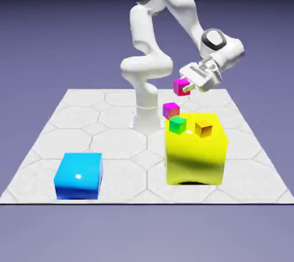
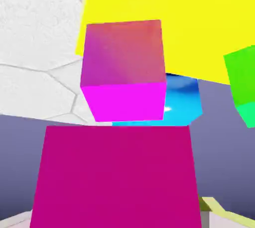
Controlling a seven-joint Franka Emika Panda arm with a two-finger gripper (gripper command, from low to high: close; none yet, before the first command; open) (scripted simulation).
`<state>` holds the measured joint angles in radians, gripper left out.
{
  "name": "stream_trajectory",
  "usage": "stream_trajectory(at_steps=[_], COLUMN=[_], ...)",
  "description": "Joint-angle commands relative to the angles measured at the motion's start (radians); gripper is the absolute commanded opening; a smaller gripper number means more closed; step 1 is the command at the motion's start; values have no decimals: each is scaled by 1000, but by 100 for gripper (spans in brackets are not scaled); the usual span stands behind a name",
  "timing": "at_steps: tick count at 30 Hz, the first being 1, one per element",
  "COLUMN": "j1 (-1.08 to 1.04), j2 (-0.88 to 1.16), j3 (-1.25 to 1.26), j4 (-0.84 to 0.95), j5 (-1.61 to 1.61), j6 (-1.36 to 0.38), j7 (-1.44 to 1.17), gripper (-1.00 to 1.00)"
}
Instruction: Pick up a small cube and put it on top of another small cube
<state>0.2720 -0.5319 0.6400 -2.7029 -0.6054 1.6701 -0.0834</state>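
My gripper is shut on a small magenta cube and holds it in the air, tilted. In the hand view this held cube fills the bottom and hides the fingertips. A second small magenta cube sits at the far left corner of the big yellow block's top. The held cube hangs a little above it and toward the exterior view's right, with a gap between them. The hand view shows the second cube just beyond the held one, in front of the yellow block.
A tiny green cube and a tiny orange cube rest on the yellow block's top, close to the second magenta cube. A large blue block stands at the exterior view's front left. The robot's base stands just behind the yellow block.
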Motion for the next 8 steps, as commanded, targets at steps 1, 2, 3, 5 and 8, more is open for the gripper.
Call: stream_trajectory(at_steps=[1,2,3,5,8], j1=[8,12,12,4,-16], j2=[10,16,16,6,-21], j3=[-31,-48,-48,-17,62], j4=[-36,-56,-56,-20,72], j5=[-29,-45,-45,-17,54], j6=[37,56,56,21,-71], j7=[23,35,35,12,-44], gripper=[-100,-100,100,100,100])
